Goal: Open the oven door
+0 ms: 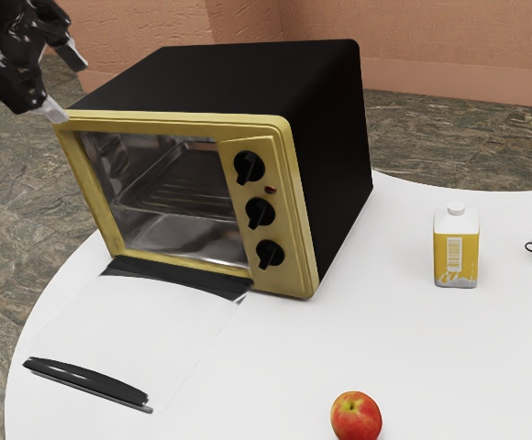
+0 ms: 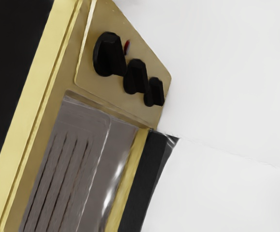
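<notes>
Peach wall (image 1: 431, 46) and stony floor (image 1: 486, 137) around our white table (image 1: 394, 348). Exterior view: our gripper (image 1: 66, 87) is near the oven's (image 1: 238, 78) top front corner, fingers wide apart, nothing held. Oven door (image 1: 147, 321) is folded down out front. Wrist view: we've got knobs (image 2: 136, 76), the rack (image 2: 63, 159) and the door's black edge (image 2: 140, 183).

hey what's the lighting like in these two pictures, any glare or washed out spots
Exterior view: bright, fairly even light; the tabletop is nearly plain white, so the clear door almost melts into it; small glints on the gripper. Wrist view: bright streaks inside the oven, tabletop again washed out.
</notes>
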